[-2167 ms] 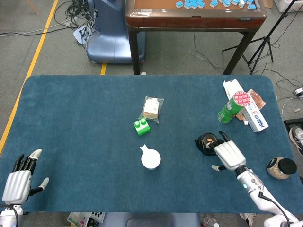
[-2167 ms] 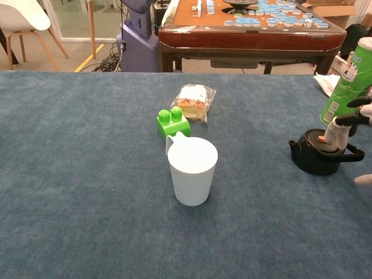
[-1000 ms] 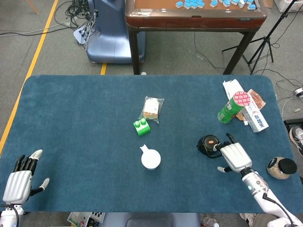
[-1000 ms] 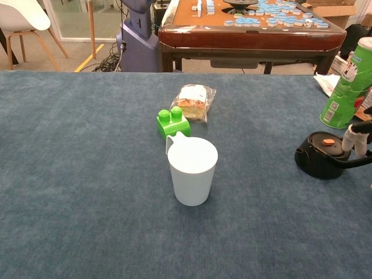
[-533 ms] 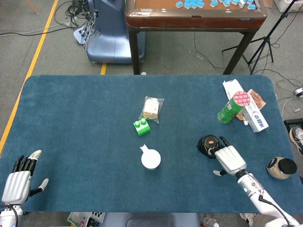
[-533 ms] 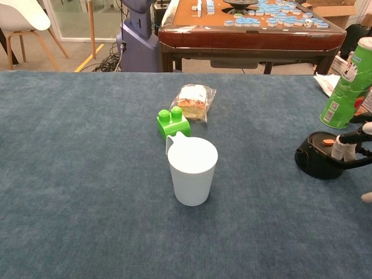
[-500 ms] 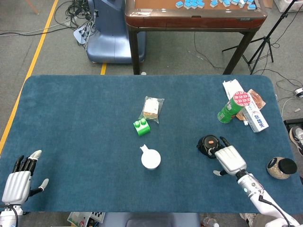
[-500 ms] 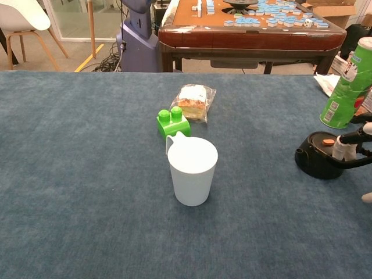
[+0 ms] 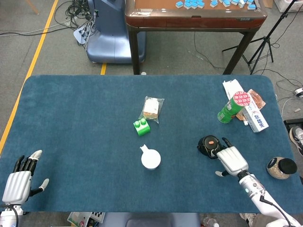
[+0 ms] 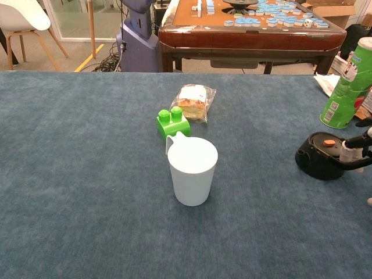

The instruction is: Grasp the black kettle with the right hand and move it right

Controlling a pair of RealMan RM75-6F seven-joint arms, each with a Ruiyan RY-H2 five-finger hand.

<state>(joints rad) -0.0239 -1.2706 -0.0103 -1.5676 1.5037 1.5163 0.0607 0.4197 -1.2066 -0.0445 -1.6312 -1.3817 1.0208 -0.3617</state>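
Observation:
The black kettle [image 9: 208, 144] with an orange knob on its lid stands upright on the blue table at the right; the chest view shows the black kettle [image 10: 321, 157] near the right edge. My right hand [image 9: 232, 161] lies just right of it, fingers [image 10: 349, 152] hooked at the handle on the kettle's right side and the thumb spread away. My left hand [image 9: 16, 185] hovers over the table's near left corner, fingers apart and holding nothing.
A white cup [image 9: 150, 159] stands mid-table, with a green brick [image 9: 141, 126] and wrapped bread [image 9: 152, 108] beyond it. A green chips can [image 9: 232, 107] and snack packets [image 9: 253, 111] lie far right. A jar [image 9: 281, 167] sits right of my right hand.
The kettle slid a little to the right over the last two seconds and now stays put. My right hand's fingers moved from over the lid to the handle side.

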